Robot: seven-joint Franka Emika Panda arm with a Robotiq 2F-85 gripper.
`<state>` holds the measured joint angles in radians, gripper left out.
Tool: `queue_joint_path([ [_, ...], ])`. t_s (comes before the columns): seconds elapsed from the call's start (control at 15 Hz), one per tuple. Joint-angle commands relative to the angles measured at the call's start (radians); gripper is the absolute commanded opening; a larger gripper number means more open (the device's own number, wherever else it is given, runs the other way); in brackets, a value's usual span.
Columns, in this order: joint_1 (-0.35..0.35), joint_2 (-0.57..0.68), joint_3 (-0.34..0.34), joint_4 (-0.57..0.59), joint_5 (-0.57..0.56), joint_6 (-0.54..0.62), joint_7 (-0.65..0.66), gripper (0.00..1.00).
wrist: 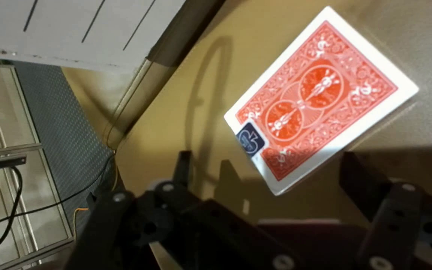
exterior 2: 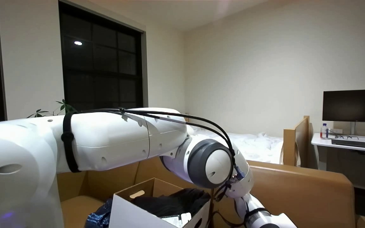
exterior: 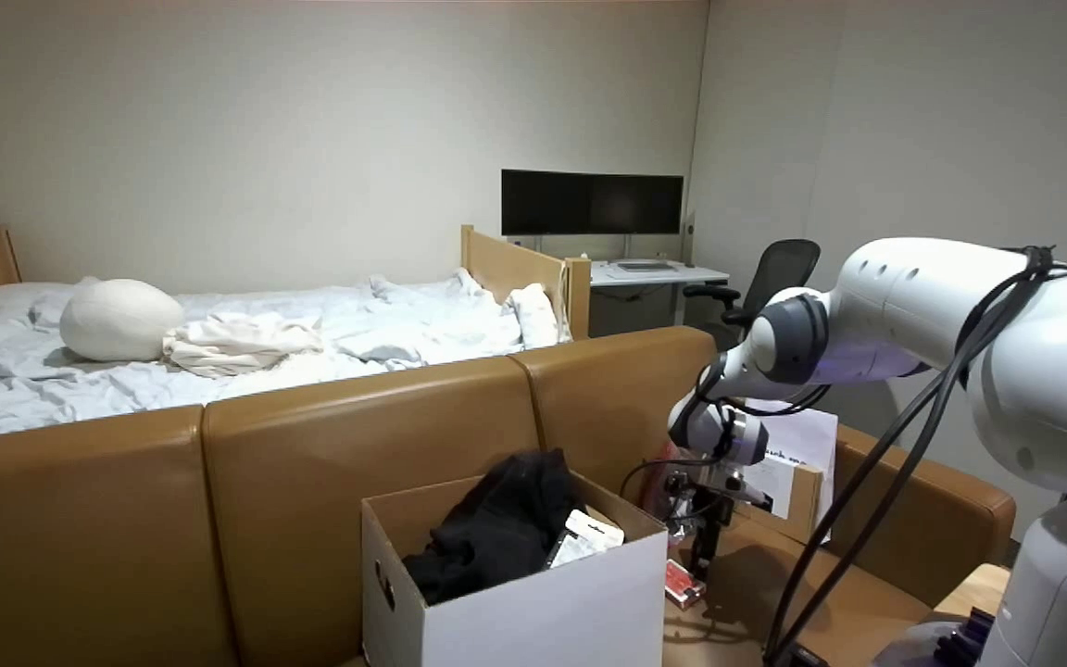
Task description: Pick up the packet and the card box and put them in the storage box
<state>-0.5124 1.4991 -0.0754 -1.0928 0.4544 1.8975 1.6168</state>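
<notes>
The card box (wrist: 306, 101) is red with a white border and a dark seal. It lies flat on the brown sofa seat and also shows in an exterior view (exterior: 683, 585). My gripper (wrist: 266, 165) is open and empty, its fingers wide apart. The card box's near corner lies between and just beyond the fingertips. In an exterior view the gripper (exterior: 702, 556) points down beside the card box. The storage box (exterior: 543, 611), a white open carton, stands left of it and shows also in an exterior view (exterior 2: 138, 212). I cannot make out the greenish packet.
Black cloth (exterior: 496, 537) and a white-and-black package (exterior: 586, 539) lie in the storage box. A clear and red plastic item (exterior: 677, 528) is behind the gripper. A cardboard-and-white upright box (exterior: 802, 496) and white paper lean at the sofa's end. A dark blue item (exterior 2: 100, 215) lies beside the carton.
</notes>
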Motion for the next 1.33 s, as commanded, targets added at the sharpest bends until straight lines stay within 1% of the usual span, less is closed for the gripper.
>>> queue_joint_path([
  [0.0,-0.008,0.000,-0.005,-0.034,0.080,0.102,0.060,1.00],
  [0.13,0.001,0.000,-0.008,-0.048,0.109,0.158,0.105,1.00],
  [0.27,0.014,0.000,-0.009,-0.056,0.117,0.178,0.142,1.00],
  [0.8,0.102,0.000,-0.036,-0.075,0.082,0.217,0.329,1.00],
  [1.27,0.152,0.000,-0.055,-0.084,0.056,0.260,0.465,1.00],
])
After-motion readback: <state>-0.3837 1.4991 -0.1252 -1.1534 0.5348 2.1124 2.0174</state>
